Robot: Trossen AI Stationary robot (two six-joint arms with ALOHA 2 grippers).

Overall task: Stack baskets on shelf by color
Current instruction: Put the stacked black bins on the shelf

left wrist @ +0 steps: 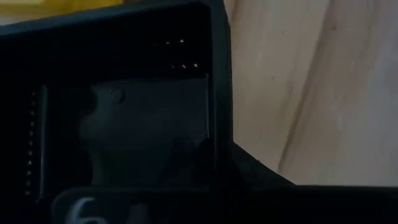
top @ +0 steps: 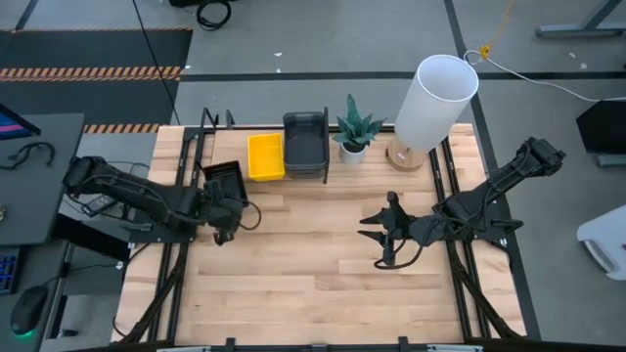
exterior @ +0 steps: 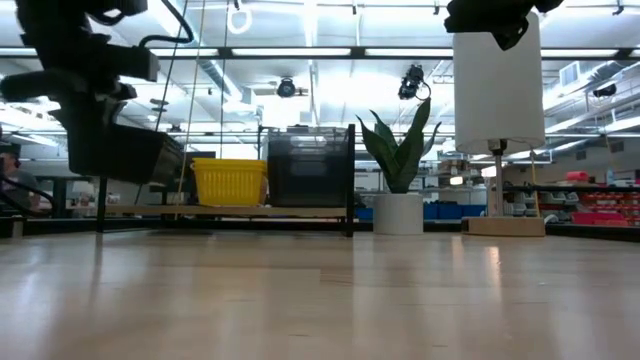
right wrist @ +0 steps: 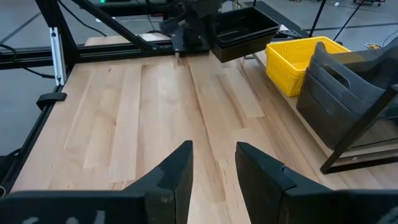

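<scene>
The left gripper (top: 223, 200) is pinching a black basket (top: 224, 176) aloft beside the shelf (top: 210, 147); the right gripper (right wrist: 212, 163) is idling, fingers spread.

Bright ceiling lights (exterior: 300, 55) glare in the low view, silhouetting the foreground; the tabletop (top: 313, 264) is evenly lit with soft shadows; the left wrist view is dark and blurred

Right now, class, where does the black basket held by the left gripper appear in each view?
High view: black basket left of the yellow basket.
Low view: raised at left.
Left wrist view: fills the left and centre.
Right wrist view: top centre.
Shared landmark: the yellow basket.
</scene>
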